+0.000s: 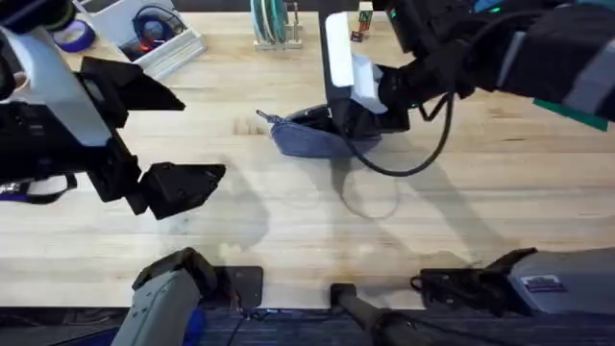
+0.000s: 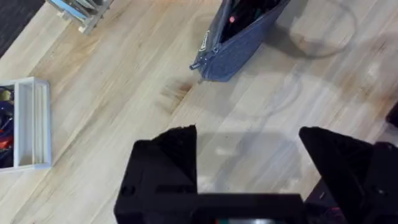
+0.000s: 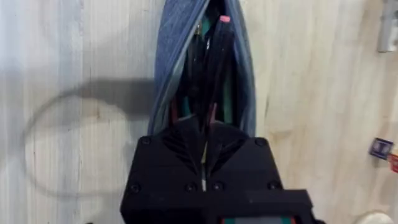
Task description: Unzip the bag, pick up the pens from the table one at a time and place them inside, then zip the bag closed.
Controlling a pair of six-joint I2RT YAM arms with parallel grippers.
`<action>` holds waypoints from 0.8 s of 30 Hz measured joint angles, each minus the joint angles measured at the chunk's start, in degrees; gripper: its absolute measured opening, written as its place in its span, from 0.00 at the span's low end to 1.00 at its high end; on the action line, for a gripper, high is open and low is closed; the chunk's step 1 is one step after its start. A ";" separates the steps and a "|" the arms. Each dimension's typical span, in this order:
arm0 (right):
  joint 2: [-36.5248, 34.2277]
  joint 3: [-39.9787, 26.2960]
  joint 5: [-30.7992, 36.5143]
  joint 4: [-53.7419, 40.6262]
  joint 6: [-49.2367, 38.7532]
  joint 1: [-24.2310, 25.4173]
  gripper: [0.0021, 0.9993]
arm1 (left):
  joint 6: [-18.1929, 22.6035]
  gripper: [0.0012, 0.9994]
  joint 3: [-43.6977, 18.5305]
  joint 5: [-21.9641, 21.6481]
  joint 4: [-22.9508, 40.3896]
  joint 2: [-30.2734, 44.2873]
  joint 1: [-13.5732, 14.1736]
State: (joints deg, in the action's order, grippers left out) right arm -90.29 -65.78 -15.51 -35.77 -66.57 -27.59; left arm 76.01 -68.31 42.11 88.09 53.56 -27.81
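The blue-grey bag [image 1: 306, 142] lies unzipped at the middle back of the table [image 1: 288, 221]. My right gripper [image 1: 348, 123] hangs over the bag's right end. In the right wrist view, the gripper [image 3: 204, 134] is shut at the mouth of the bag [image 3: 171, 56]. A slim black pen [image 3: 214, 68] runs from its tips down into the dark lining. A sliver of the green pen [image 3: 229, 93] lies beside it inside the bag. My left gripper [image 1: 187, 187] is open and empty, hovering above bare wood to the left of the bag [image 2: 239, 46]. Its fingers [image 2: 168, 162] are spread wide.
A white tray [image 1: 163, 43] of small items sits at the back left. A rack [image 1: 274, 24] and small blocks [image 1: 363, 19] stand along the far edge. A black cable [image 1: 423, 163] loops down from the right arm, near the bag.
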 joint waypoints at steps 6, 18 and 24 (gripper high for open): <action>-2.46 0.00 0.00 0.03 -0.15 0.00 0.03 | 0.02 0.99 0.00 0.00 0.00 0.00 0.02; -2.19 0.00 -0.04 0.21 1.90 0.00 0.49 | 0.00 1.00 0.00 0.00 0.00 0.00 0.02; 0.66 -0.37 -0.02 0.16 4.70 0.00 0.92 | 0.00 1.00 0.00 0.00 0.00 0.00 0.02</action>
State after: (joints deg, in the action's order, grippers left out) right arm -89.63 -66.15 -15.53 -35.62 -61.86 -27.59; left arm 76.01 -68.31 42.11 88.09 53.56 -27.79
